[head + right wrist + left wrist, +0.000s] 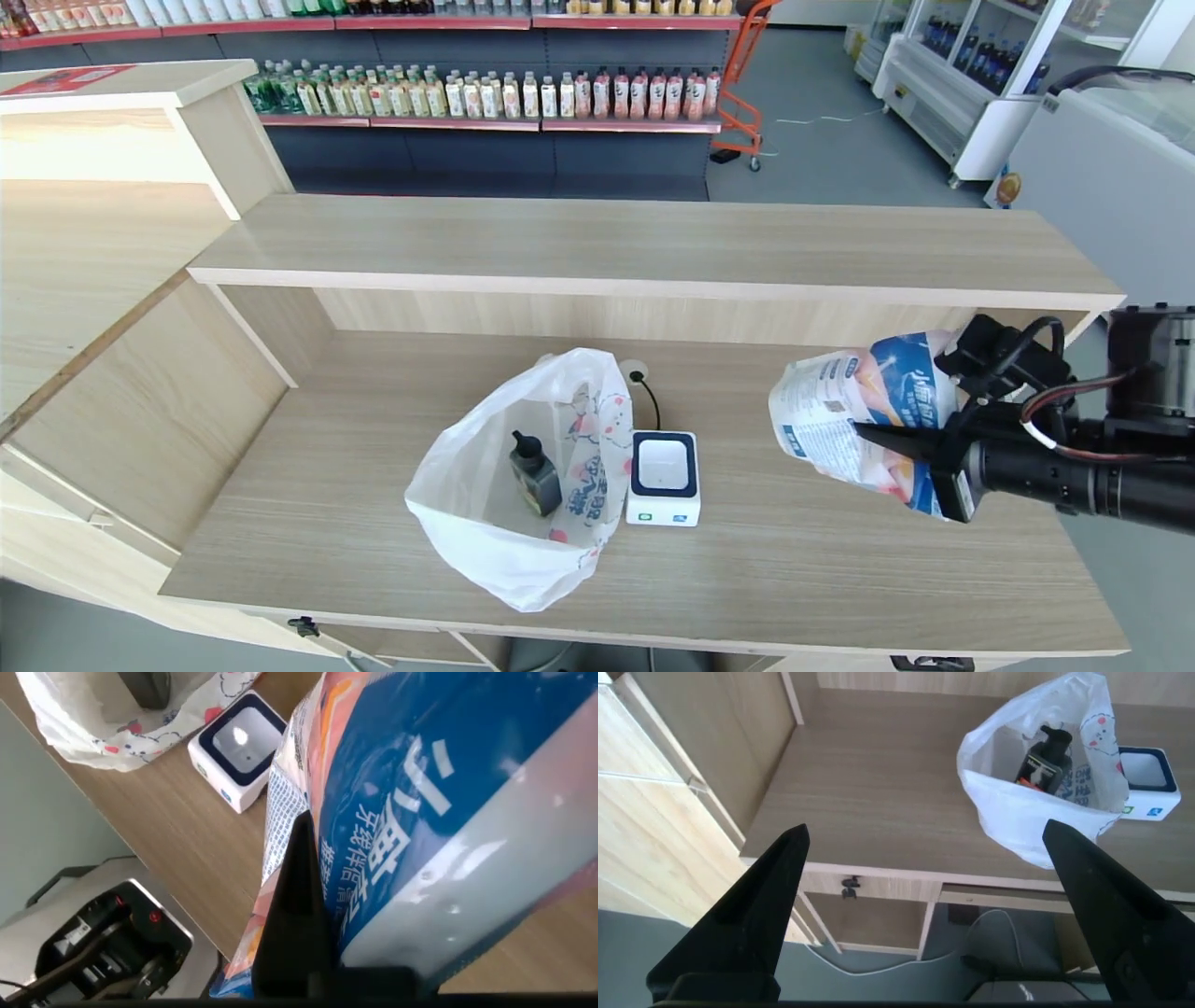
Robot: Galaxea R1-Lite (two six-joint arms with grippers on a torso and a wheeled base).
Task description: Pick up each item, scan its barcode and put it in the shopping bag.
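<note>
My right gripper (920,411) is shut on a white, blue and orange snack bag (854,415), held in the air to the right of the scanner and above the counter. Up close the snack bag (439,831) sits against one dark finger (299,905). The white scanner (664,477) with a dark window lies on the counter beside the open white shopping bag (467,504). A dark bottle (533,472) stands inside the bag. My left gripper (924,915) hangs open off the counter's front left edge, holding nothing; the shopping bag (1018,812) and bottle (1048,758) lie beyond it.
The wooden counter (840,569) has a raised shelf (653,247) at the back and a side wall (140,420) at the left. A black cable (647,397) runs from the scanner to a hole in the counter. Store shelves of bottles (485,93) stand behind.
</note>
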